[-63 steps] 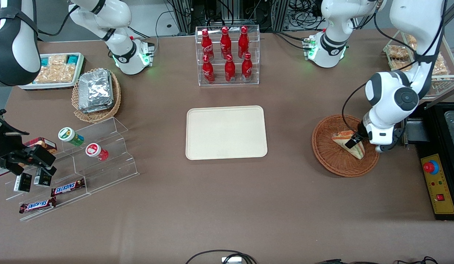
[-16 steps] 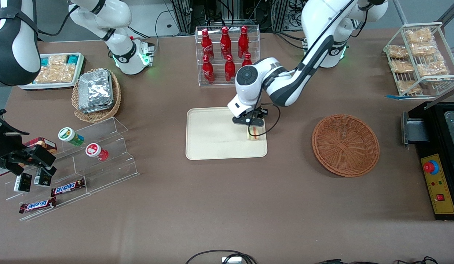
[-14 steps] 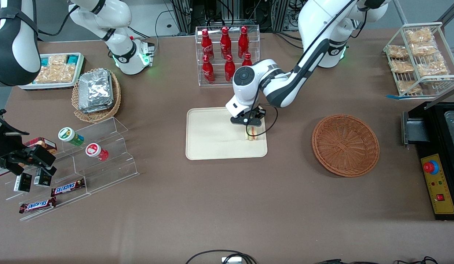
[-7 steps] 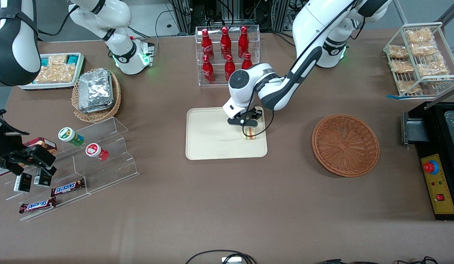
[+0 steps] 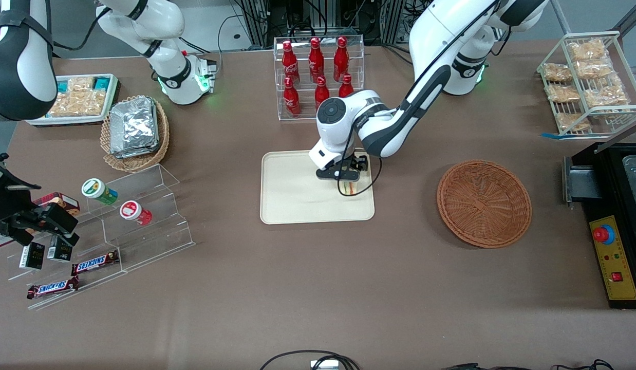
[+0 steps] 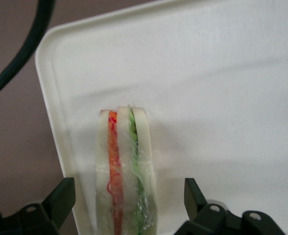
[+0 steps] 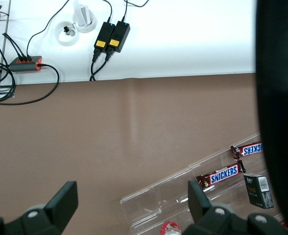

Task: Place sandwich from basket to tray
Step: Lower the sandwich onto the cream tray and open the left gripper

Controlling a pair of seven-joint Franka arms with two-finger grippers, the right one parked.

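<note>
The sandwich stands on edge on the cream tray, close to the tray's rim at the working arm's end. The left gripper hangs just above it. In the left wrist view the sandwich, with its orange and green layers under clear wrap, sits between the black fingers, with a gap on each side. The gripper is open and not touching it. The tray's bare surface spreads out past the sandwich. The reddish-brown basket holds nothing and lies toward the working arm's end.
A clear rack of red bottles stands farther from the camera than the tray. A tan basket of foil packets and a clear stepped stand with cups and Snickers bars lie toward the parked arm's end. A wire rack of snacks lies toward the working arm's.
The sandwich went from the basket to the tray in the gripper. Over the last second the gripper shifted a little toward the parked arm's end, over the tray.
</note>
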